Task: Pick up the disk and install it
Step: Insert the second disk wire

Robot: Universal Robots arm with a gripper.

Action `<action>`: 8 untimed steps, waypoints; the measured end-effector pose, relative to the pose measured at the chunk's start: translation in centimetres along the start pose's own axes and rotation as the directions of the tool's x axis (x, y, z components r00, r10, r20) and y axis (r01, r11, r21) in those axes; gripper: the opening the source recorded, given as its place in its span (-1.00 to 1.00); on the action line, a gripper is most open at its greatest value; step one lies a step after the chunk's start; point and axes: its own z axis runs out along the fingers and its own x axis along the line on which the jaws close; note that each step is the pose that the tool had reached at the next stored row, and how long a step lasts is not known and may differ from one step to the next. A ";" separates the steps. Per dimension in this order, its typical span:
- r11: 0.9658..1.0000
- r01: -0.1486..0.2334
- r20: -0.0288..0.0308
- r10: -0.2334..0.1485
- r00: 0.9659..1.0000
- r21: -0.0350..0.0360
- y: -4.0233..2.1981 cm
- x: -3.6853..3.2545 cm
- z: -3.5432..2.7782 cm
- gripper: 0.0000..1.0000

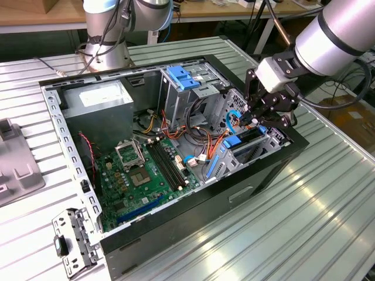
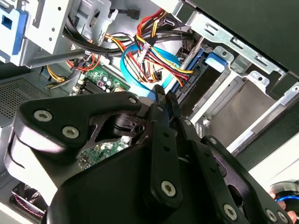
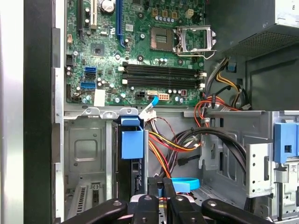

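Ribbed metal tabletop (image 1: 328, 222) holds an open computer case (image 1: 193, 216). At the exterior view's right, the gripper (image 1: 253, 117), fingers pressed together on something thin, hovers among tangled cables (image 1: 202, 140) above the disk (image 1: 245, 139), which stands edge-up in its bay beside the green motherboard (image 1: 143, 175).

The first wrist view looks down into an open computer case. A green motherboard (image 3: 135, 51) fills the far part, with an empty CPU socket (image 3: 194, 39) and a row of black memory slots (image 3: 161, 74) beside it. Nearer the camera, a blue tab (image 3: 132, 142) stands on the end of the disk (image 3: 136, 175), which sits edge-on in a narrow metal bay (image 3: 88, 154). Red, yellow and black wires (image 3: 175, 144) loop just beside it (one white connector lies at the tab's top). A blue latch (image 3: 285, 142) sits on a grey cage (image 3: 259, 161). The black tool (image 3: 161, 186) shows its fingers (image 3: 154, 184) close together, just beside a light-blue cable (image 3: 185, 183).
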 end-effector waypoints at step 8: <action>1.000 0.021 0.000 -0.021 1.000 -0.006 0.00 0.20 0.01 -0.67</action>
